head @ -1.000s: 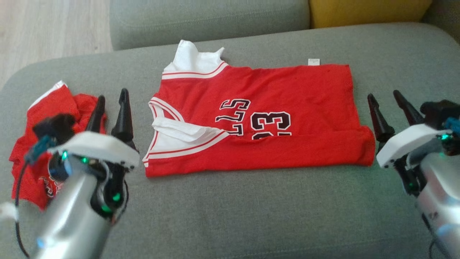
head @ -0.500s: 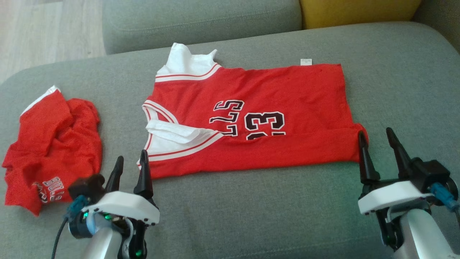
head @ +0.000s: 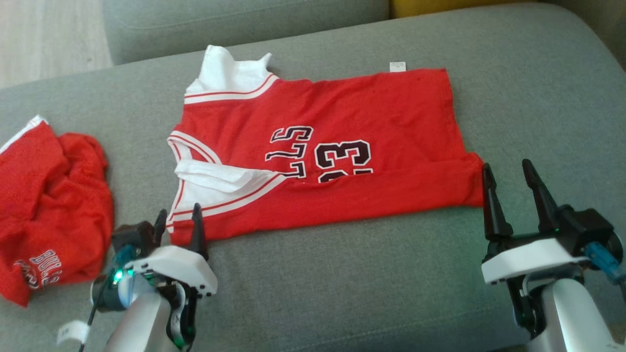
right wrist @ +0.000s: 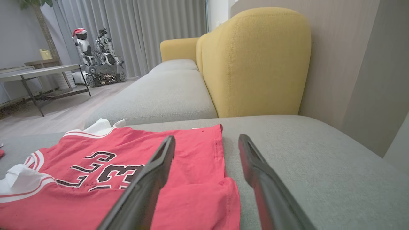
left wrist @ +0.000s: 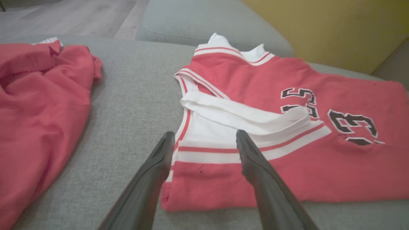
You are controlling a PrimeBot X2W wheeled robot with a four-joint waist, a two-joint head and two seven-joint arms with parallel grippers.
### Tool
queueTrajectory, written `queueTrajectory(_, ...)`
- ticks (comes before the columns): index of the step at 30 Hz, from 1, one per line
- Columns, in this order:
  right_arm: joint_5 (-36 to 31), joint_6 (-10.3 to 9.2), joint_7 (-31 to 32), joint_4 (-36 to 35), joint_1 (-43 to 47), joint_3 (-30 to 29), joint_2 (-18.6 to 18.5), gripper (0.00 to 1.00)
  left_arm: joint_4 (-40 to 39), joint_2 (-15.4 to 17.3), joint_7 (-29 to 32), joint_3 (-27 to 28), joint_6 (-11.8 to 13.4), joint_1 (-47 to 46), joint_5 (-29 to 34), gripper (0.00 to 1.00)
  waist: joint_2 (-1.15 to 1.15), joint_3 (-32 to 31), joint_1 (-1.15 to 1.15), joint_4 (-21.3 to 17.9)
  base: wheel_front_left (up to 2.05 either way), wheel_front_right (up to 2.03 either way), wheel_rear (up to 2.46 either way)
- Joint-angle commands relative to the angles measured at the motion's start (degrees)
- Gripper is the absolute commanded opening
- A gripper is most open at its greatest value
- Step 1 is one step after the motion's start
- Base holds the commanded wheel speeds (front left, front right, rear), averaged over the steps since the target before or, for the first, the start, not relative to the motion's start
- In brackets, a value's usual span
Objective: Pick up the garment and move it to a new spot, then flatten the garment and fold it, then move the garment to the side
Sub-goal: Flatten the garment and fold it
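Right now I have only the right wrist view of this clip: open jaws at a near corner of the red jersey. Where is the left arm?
Observer: The left jaws stand open astride the other near corner of the jersey, by the white-trimmed armhole.
Operator: Is anything else lying nearby?
Observer: Yes, a second red garment lies crumpled to the left of the jersey, apart from it.
Operator: Are there any markings on it?
Observer: White "BULLS" lettering shows near its front edge in the head view.
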Motion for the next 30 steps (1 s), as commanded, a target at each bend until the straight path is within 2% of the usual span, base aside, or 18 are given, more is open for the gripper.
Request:
queueTrajectory(1, -0.7, 0.11, 0.0, -2.3, -0.1, 1.2, 0.1, 1.0, -0.4, 1.1, 0.1, 1.6, 0.6, -3.1, 0.6, 1.0, 0.0, 0.5, 0.0, -0.5, 0.0, 0.0, 0.0)
queueTrajectory(5, -0.7, 0.11, 0.0, -2.8, -0.3, 1.5, 0.4, 1.0, 5.1, 2.3, 1.9, 1.2, 4.6, -5.6, 3.0, 1.0, 0.0, 1.3, 0.0, -1.5, 0.0, 0.0, 0.0)
queueTrajectory(9, -0.6, 0.11, 0.0, -3.2, -0.4, 1.6, 0.6, 1.0, 9.5, 3.1, 4.1, 0.3, 7.3, -7.2, 4.9, 1.0, 0.0, 1.6, 0.0, -2.1, 0.0, 0.0, 0.0)
queueTrajectory(11, -0.5, 0.11, -0.1, -3.2, -0.3, 1.5, 0.7, 1.0, 10.9, 3.1, 5.2, -0.1, 7.4, -7.7, 5.0, 1.0, 0.0, 1.7, 0.0, -2.3, 0.0, 0.0, 0.0)
queueTrajectory(15, -0.5, 0.11, -0.2, -3.2, -0.3, 1.2, 0.8, 1.0, 12.6, 2.6, 7.1, -1.5, 5.4, -8.3, 4.7, 1.0, 0.0, 1.9, 0.0, -2.4, 0.0, 0.0, 0.0)
queueTrajectory(16, -0.6, 0.11, -0.1, -3.0, -0.4, 0.9, 0.9, 1.0, 12.9, 2.4, 7.5, -1.7, 4.7, -8.4, 4.4, 0.36, 0.0, 1.9, 0.0, -2.3, 0.0, 0.0, 0.0)
queueTrajectory(17, -0.8, 0.11, 0.2, -2.8, -0.5, 0.4, 0.9, 1.0, 13.0, 2.2, 7.8, -2.0, 3.9, -8.5, 4.1, 0.0, 0.0, 1.9, 0.0, -2.2, 0.0, 0.0, 0.0)
queueTrajectory(22, -0.6, 0.11, 3.3, -0.3, -1.8, -2.9, 1.2, 1.0, 11.7, 1.2, 6.3, -2.1, 1.6, -9.1, 2.7, 0.0, 0.0, 1.8, 0.0, -1.2, 0.0, 0.0, 0.0)
queueTrajectory(25, 0.8, 0.11, 6.8, 3.7, -4.2, -5.7, 1.4, 1.0, 9.2, 1.0, 3.1, -1.4, 2.0, -9.5, 2.2, 0.0, 0.0, 1.8, 0.0, 0.4, 0.0, 0.0, 0.0)
queueTrajectory(30, 4.4, 0.11, 9.7, 8.0, -7.2, -6.2, 1.5, 1.0, 6.1, 1.4, 1.2, -0.8, 2.5, -9.4, 2.2, 0.0, 0.0, 2.3, 0.0, 2.2, 0.0, 0.0, 0.0)
